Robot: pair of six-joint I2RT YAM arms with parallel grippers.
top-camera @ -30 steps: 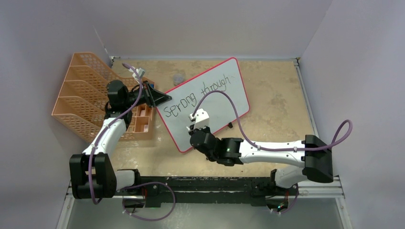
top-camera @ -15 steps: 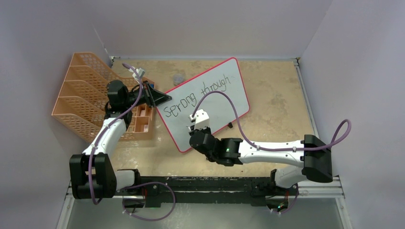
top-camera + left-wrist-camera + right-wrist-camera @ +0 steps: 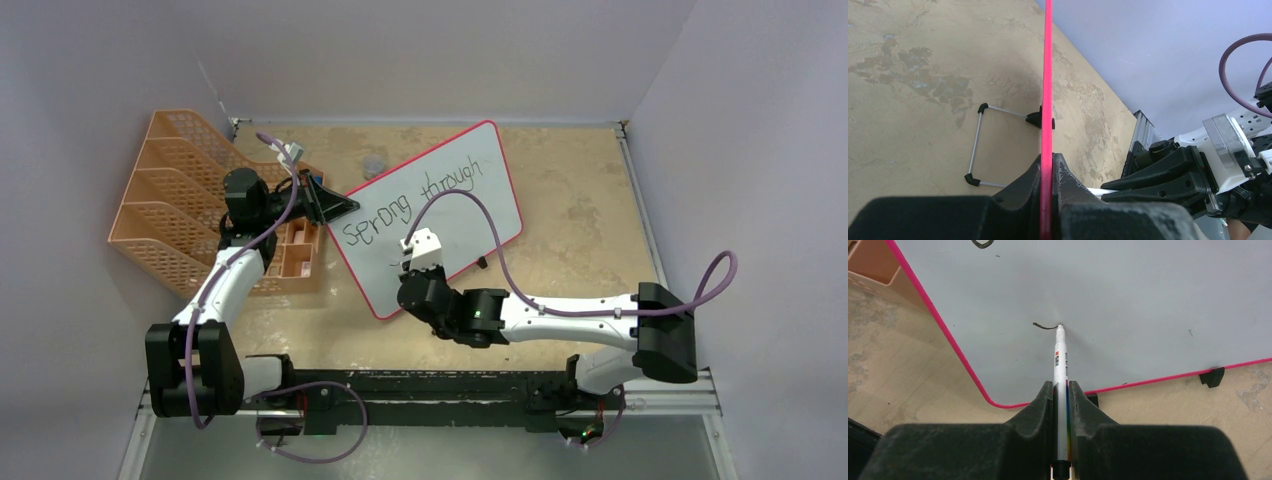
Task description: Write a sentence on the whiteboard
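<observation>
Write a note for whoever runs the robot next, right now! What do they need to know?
Left gripper: shut on the pink frame of the whiteboard, steadying it.
Right gripper: shut on a marker, with the tip touching the board.
The whiteboard stands on its feet on the table, beside the orange file rack.
Done: the top line, which reads roughly "Sprong through".
Just begun: a short stroke lower down, at the marker tip.
Left: the rest of the second line.
</observation>
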